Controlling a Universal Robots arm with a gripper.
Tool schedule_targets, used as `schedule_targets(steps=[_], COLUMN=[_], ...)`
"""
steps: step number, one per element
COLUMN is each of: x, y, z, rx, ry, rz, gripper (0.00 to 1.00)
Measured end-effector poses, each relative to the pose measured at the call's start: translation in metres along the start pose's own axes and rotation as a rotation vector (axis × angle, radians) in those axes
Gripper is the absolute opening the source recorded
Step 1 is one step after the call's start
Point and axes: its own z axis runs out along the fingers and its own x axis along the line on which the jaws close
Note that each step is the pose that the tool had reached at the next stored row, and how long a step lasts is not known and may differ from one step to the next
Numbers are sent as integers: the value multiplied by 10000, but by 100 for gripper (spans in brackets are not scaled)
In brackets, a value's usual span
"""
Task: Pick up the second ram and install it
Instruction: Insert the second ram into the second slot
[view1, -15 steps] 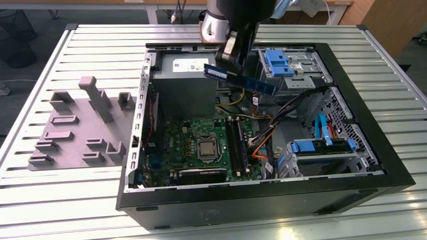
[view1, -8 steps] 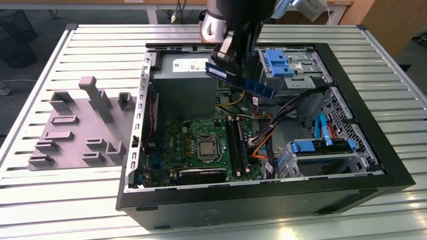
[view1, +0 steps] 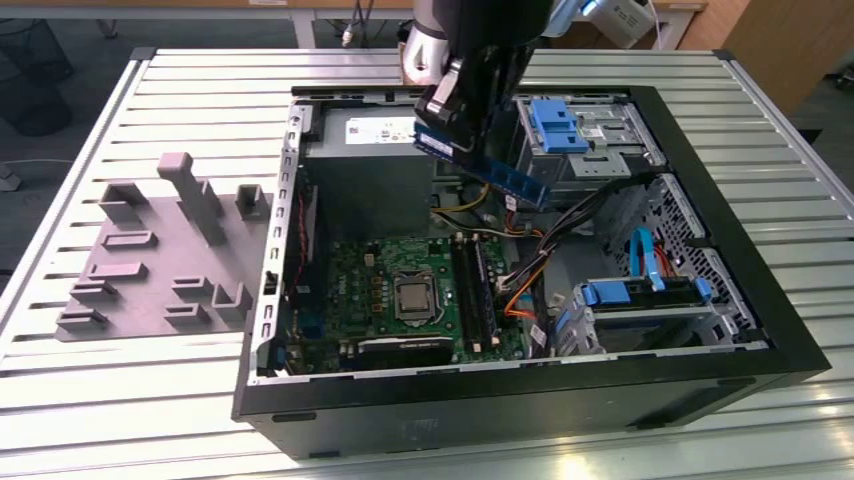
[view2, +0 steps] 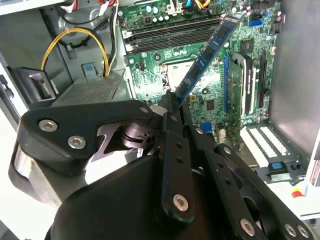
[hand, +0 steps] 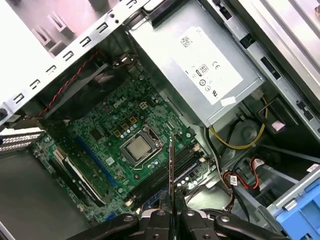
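Note:
My gripper (view1: 447, 125) hangs over the open computer case (view1: 747, 290), shut on the second ram (view1: 491, 168), a narrow blue-green stick that slopes down toward the exterior view's right. In the second wrist view the ram (view2: 207, 50) reaches out from the gripper (view2: 172, 104) over the motherboard (view2: 210, 100), apart from it. The first wrist view has the ram (hand: 171, 165) edge-on above the gripper (hand: 171, 214), at an angle to the long black memory slots (hand: 162, 176). These slots (view1: 474, 285) lie below the stick, next to the processor socket (view1: 414, 297).
A grey holder tray (view1: 147, 260) with upright blocks lies on the slatted table at the exterior view's left. Inside the case are the grey power supply (view1: 367, 150), yellow and orange cables (view1: 521, 290), and blue drive brackets (view1: 561, 125).

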Motion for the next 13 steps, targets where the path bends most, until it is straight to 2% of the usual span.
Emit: schedule_targets(steps=[1,2,3,13], x=[0,-1,0,0], y=[0,0,0,0], z=[0,1,1,4], rx=[2,25,41,68], ry=[5,44,69,138], rz=[125,728,1034,2574], gripper=[14,14,14,14])
